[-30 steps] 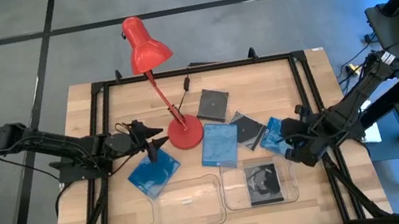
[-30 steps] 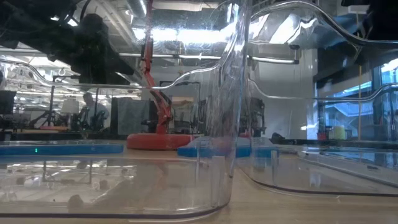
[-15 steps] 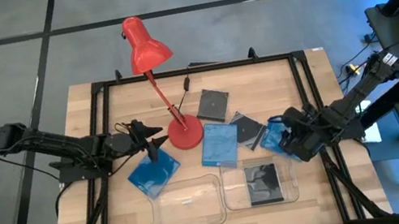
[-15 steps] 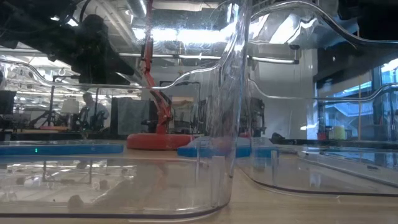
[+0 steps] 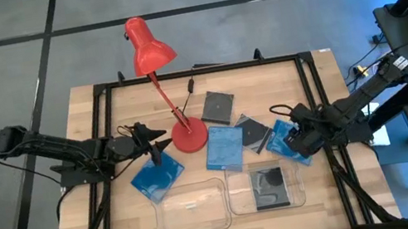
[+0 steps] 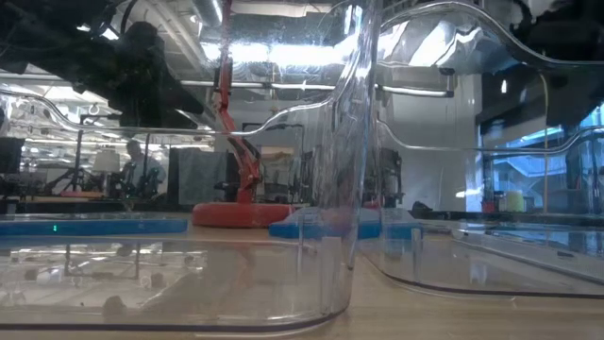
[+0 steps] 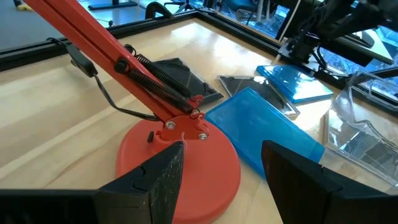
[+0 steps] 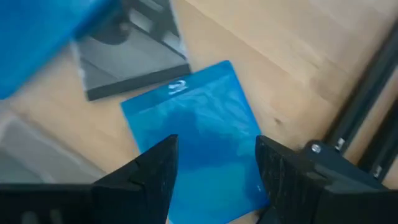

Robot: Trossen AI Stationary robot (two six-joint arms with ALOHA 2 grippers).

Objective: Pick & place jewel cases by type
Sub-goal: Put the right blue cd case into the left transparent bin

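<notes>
Directly under the right gripper (image 5: pixel 297 138), a blue jewel case (image 8: pixel 196 134) lies flat on the table; the fingers stand apart on either side of it and grip nothing. Just beside the gripper, toward the near edge, the right tray (image 5: pixel 301 194) already holds one dark case (image 5: pixel 268 186), so one piece looks sorted. The left tray (image 5: pixel 191 210) beside it holds no case yet. Farther from the right gripper, toward the lamp (image 5: pixel 189 137), lie a clear-grey case (image 5: pixel 253 132), a second blue case (image 5: pixel 224 146) and a dark case (image 5: pixel 218 107). Under the left gripper (image 5: pixel 160 140), whose fingers are parted and empty, sits a third blue case (image 5: pixel 156 176). By my judgement five cases remain to sort.
</notes>
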